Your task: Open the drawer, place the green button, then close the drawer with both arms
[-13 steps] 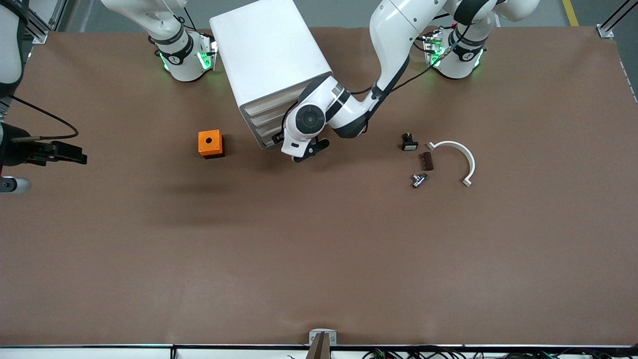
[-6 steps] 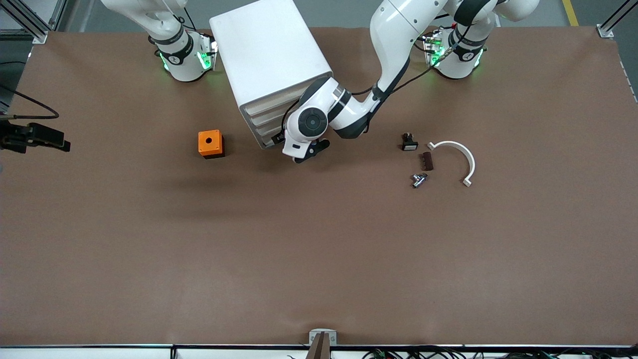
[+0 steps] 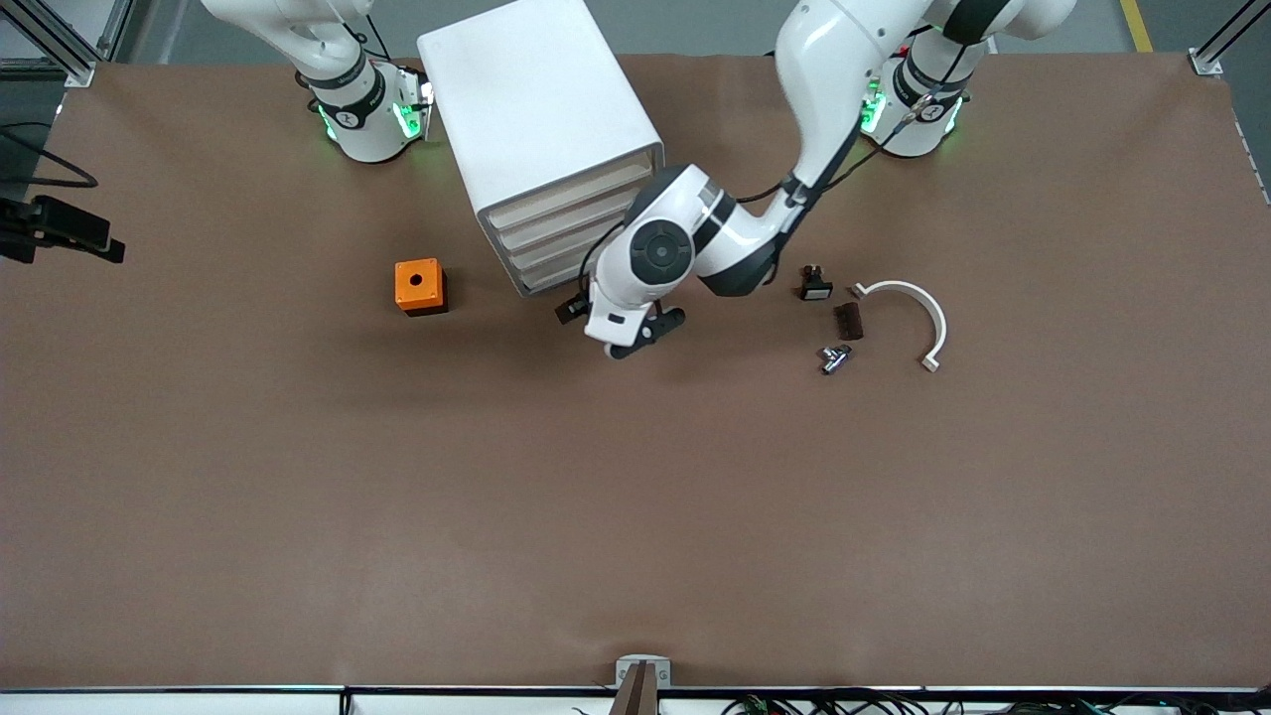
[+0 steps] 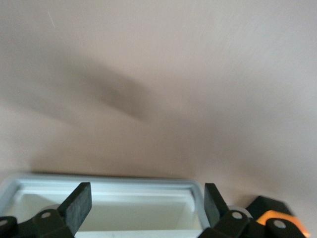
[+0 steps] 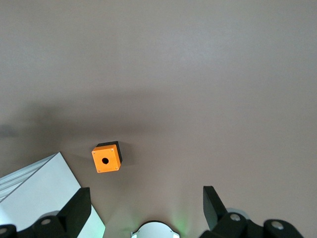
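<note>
Your left tool [image 4: 146, 208] is open in front of the drawer [image 4: 106, 206]. Your right tool [image 5: 146, 208], open, waits high up. The button [image 3: 834, 357] lies mid-worktop, toward the left arm's end, unplaced.

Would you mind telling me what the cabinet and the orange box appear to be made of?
The cabinet looks like smooth white plastic: even, softly glossy faces with rounded edges. The orange box also seems plastic: uniform matte orange top with a round hole, on a black base.
</note>
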`<act>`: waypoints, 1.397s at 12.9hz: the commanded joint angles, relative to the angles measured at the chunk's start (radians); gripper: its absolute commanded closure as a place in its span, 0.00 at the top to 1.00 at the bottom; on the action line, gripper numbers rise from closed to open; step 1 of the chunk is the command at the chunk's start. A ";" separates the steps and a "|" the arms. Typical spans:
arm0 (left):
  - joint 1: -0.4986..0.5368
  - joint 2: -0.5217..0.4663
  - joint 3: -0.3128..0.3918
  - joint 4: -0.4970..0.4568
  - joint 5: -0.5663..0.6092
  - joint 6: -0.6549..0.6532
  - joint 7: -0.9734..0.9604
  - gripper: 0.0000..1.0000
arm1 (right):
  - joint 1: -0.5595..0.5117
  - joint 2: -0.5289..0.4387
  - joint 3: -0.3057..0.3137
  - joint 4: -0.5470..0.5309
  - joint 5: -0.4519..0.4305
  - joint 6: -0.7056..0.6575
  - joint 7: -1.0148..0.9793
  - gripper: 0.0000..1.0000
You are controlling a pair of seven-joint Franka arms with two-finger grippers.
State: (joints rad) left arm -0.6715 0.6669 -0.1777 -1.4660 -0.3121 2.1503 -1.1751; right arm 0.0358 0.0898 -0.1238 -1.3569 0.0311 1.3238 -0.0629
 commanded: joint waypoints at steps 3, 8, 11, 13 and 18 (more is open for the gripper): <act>0.157 -0.237 -0.003 -0.017 0.203 -0.246 0.098 0.99 | -0.014 -0.143 0.016 -0.149 -0.007 0.072 -0.026 1.00; 0.390 -0.375 -0.003 -0.019 0.238 -0.455 0.394 0.99 | -0.022 -0.223 0.013 -0.281 -0.005 0.156 -0.058 1.00; 0.519 -0.418 -0.005 -0.023 0.271 -0.513 0.579 0.99 | -0.020 -0.229 0.015 -0.294 -0.002 0.161 -0.057 1.00; 0.564 -0.444 -0.005 -0.028 0.271 -0.543 0.627 0.99 | -0.020 -0.229 0.015 -0.295 -0.002 0.161 -0.057 1.00; 0.645 -0.472 -0.002 -0.054 0.277 -0.564 0.776 0.99 | -0.019 -0.229 0.015 -0.292 -0.010 0.163 -0.058 1.00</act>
State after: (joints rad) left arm -0.0595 0.2343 -0.1719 -1.4764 -0.0573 1.5909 -0.4551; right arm 0.0342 -0.1119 -0.1247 -1.6207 0.0311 1.4714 -0.1064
